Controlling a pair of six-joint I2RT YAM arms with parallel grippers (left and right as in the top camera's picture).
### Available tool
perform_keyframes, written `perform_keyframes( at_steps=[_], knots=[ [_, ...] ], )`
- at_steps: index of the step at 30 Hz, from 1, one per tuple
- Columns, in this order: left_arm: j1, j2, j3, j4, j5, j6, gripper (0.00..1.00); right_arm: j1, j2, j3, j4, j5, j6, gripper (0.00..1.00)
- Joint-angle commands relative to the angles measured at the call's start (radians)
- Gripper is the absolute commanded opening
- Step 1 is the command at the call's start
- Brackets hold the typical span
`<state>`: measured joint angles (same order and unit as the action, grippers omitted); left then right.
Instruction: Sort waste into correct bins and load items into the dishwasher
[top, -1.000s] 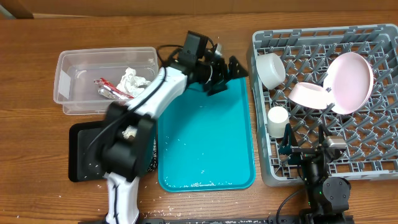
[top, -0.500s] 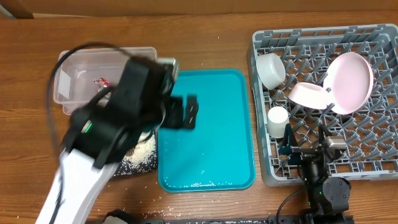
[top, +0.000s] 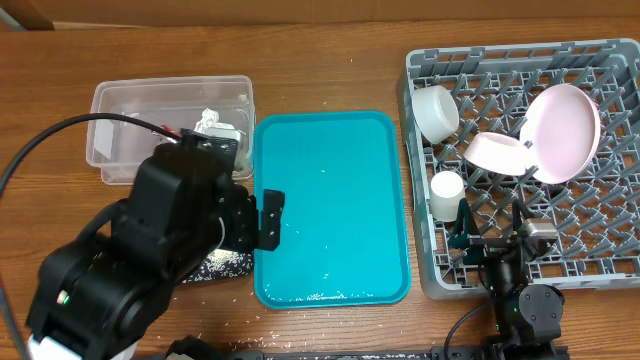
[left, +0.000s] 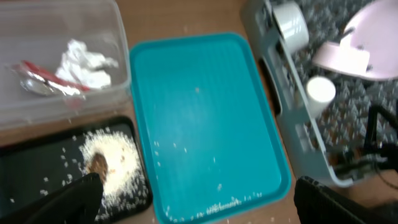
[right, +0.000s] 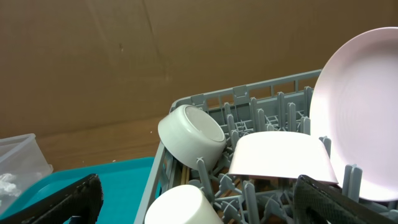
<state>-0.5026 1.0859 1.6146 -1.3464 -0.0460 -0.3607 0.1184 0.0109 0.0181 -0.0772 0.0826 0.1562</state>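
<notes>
Left claw (left: 199, 202) withdrawn, two bowls (top: 495, 152) (top: 435, 112), one plate (top: 565, 130)

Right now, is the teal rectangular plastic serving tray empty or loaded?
Almost empty: the teal tray holds no dishes, only scattered white crumbs near its front edge.

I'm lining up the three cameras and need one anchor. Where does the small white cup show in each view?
Overhead: the small white cup stands at the left edge of the grey rack, below the small white bowl.
Left wrist: right of centre, in the rack.
Right wrist: at the bottom edge, left of centre, cut off.
Shared landmark: the small white bowl, close to the cup in all three.
</notes>
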Motion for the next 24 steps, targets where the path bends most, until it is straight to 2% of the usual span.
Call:
perform_keyframes(
  at_steps=[1,4,7,13,19,24],
  knots=[
    [0.02,-0.077,-0.023,0.069,-0.065,0.087,1.0,-0.004,-0.008,-0.01,0.005,0.005,-0.004,1.0],
    [0.112,-0.161,-0.098,0.201,0.016,0.218,1.0,-0.004,-0.008,-0.01,0.005,0.005,-0.004,1.0],
    [0.235,-0.267,-0.219,0.32,0.114,0.29,1.0,-0.004,-0.008,-0.01,0.005,0.005,-0.004,1.0],
    [0.415,-0.509,-0.543,0.581,0.18,0.293,1.0,-0.004,-0.008,-0.01,0.005,0.005,-0.004,1.0],
    [0.49,-0.767,-0.874,0.881,0.177,0.293,1.0,-0.004,-0.008,-0.01,0.005,0.005,-0.004,1.0],
    [0.518,-0.954,-1.133,1.053,0.172,0.293,1.0,-0.004,-0.008,-0.01,0.005,0.005,-0.004,1.0]
  ],
)
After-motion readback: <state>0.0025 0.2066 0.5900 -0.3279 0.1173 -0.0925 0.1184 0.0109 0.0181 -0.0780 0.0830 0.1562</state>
